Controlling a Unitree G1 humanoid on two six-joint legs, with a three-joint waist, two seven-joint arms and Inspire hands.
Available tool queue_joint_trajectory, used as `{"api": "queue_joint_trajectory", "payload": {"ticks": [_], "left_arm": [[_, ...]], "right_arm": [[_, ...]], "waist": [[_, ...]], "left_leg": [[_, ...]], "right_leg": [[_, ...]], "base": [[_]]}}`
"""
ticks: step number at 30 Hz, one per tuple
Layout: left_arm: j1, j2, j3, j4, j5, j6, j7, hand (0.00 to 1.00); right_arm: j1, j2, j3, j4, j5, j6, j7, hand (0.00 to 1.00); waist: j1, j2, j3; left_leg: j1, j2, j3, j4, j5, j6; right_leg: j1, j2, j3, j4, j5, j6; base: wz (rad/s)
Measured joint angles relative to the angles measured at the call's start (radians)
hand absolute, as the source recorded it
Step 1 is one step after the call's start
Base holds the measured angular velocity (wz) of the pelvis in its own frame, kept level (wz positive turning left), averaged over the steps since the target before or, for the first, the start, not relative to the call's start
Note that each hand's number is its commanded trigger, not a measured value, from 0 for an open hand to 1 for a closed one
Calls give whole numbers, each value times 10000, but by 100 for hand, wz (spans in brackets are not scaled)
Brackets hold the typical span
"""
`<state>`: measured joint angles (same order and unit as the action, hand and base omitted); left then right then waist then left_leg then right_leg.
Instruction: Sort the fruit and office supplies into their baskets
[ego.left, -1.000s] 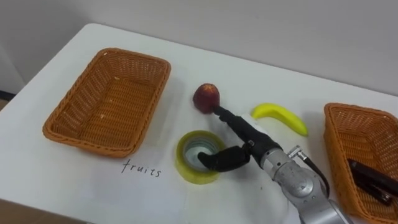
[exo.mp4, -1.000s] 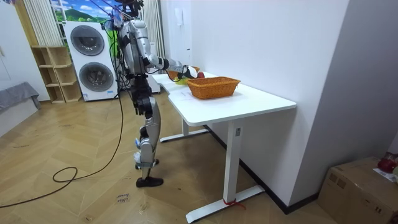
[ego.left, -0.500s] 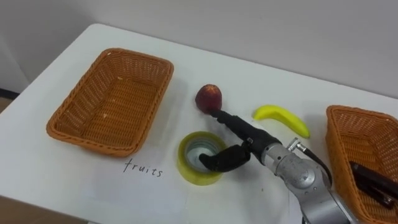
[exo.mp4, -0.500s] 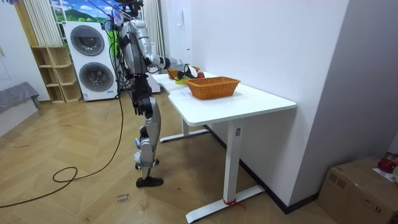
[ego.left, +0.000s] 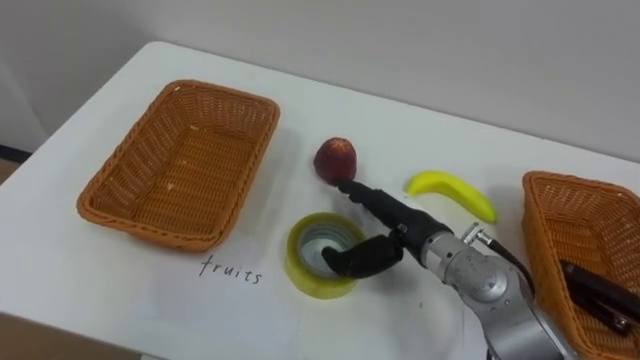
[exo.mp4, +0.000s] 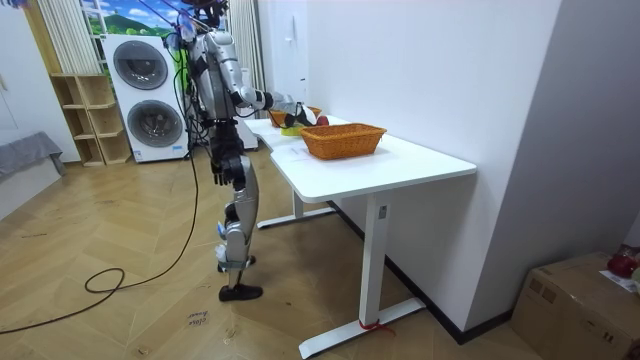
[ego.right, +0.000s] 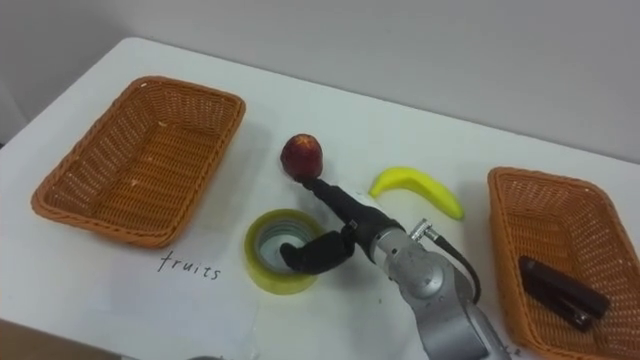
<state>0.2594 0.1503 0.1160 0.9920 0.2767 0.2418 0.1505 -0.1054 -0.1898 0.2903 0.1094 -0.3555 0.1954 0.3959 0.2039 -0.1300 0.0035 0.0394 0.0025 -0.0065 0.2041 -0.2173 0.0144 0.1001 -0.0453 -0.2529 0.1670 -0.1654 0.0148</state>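
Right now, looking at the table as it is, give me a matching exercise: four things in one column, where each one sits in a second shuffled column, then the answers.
Things:
1. banana
2. tape roll
3. stapler
4. red fruit

Places:
A. in the right basket
B. at the tips of the robot hand's outstretched fingers
C. on the table, between the red fruit and the right basket
D. under the robot hand's thumb

Pairs: 1-C, 2-D, 3-A, 4-B
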Motion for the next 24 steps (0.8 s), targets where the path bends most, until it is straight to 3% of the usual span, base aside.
{"api": "queue_joint_trajectory", "payload": {"ticks": [5, 11, 24], "left_arm": [[-67, 77, 178, 6, 7, 78, -22, 0], [-160, 252, 228, -9, 13, 205, 8, 0], [-312, 233, 367, -11, 210, 357, 375, 0]], "right_arm": [[52, -24, -59, 331, 24, 24, 153, 0], [-234, -18, -86, 850, 28, 24, 282, 0], [-251, -19, -171, 899, 8, 25, 431, 0]], "waist": [[202, -223, -30], [229, -239, -25], [257, -236, -25]], "left_leg": [[148, -8, -75, 3, -2, -1], [248, -21, -197, 16, 8, -16], [249, -19, -243, 13, 22, -32]], "right_leg": [[181, -4, -89, -21, 0, 0], [359, -18, -265, -16, 0, 0], [379, -19, -425, -19, 0, 0]], "base": [[3], [6], [0]]}}
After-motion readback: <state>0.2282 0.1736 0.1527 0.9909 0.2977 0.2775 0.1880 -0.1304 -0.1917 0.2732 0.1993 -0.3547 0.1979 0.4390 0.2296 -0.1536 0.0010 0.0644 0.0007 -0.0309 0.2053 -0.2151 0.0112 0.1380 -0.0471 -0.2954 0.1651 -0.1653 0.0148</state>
